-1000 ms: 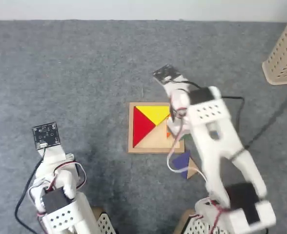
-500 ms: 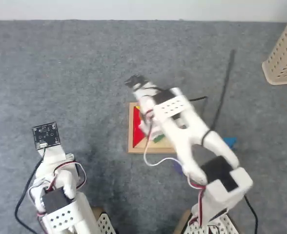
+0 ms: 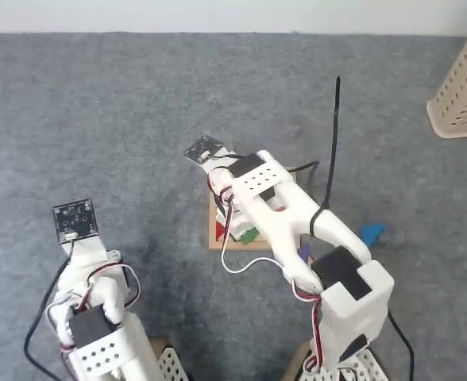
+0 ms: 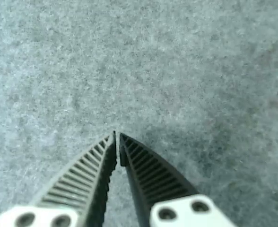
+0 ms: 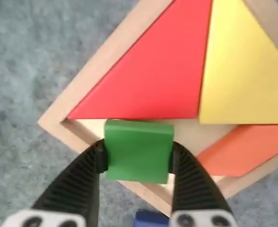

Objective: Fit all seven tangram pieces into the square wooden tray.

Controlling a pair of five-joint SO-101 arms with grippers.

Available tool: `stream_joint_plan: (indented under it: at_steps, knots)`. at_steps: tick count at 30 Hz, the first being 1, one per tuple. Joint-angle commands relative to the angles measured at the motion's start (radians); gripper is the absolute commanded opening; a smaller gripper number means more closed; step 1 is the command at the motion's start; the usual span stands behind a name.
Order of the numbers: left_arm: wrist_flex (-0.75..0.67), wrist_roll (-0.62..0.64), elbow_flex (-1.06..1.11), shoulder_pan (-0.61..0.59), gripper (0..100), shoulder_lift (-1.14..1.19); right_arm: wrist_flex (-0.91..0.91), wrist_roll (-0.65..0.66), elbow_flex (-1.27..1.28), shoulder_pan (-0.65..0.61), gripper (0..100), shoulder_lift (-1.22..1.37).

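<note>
The square wooden tray (image 5: 58, 109) holds a large red triangle (image 5: 153, 71), a large yellow triangle (image 5: 243, 75) and an orange piece (image 5: 243, 151). My right gripper (image 5: 135, 156) is shut on a green piece (image 5: 138, 150), held over the tray's near corner beside the red triangle. From above, the right arm (image 3: 273, 206) covers most of the tray (image 3: 214, 238), with the green piece (image 3: 249, 235) showing at its side. A blue piece (image 3: 372, 233) lies on the carpet to the right. My left gripper (image 4: 117, 138) is shut over bare carpet at the lower left.
A beige perforated basket (image 3: 464, 87) stands at the far right edge. A dark blue piece (image 5: 151, 218) peeks out under the right gripper. A black cable (image 3: 333, 151) rises from the right arm. Grey carpet covers the whole table.
The right arm swung left from the tray's right side to over its left part, carrying the green piece. The blue piece now shows on the carpet at the right. The left arm kept still.
</note>
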Motion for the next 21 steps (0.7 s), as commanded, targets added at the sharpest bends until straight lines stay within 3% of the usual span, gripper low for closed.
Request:
stream_joint_plan:
  at_steps: [1, 15, 21]
  knots:
    - [0.003, 0.009, -0.008, 0.002, 1, -0.003, -0.005, -0.008, -0.054, 0.001, 15.8, -0.013]
    - [0.003, 0.009, -0.008, 0.002, 1, -0.003, -0.007, 0.034, -0.041, 0.001, 16.4, -0.097]
    - [0.003, 0.009, -0.008, 0.002, 1, -0.003, -0.012, 0.034, -0.015, -0.001, 25.4, -0.108]
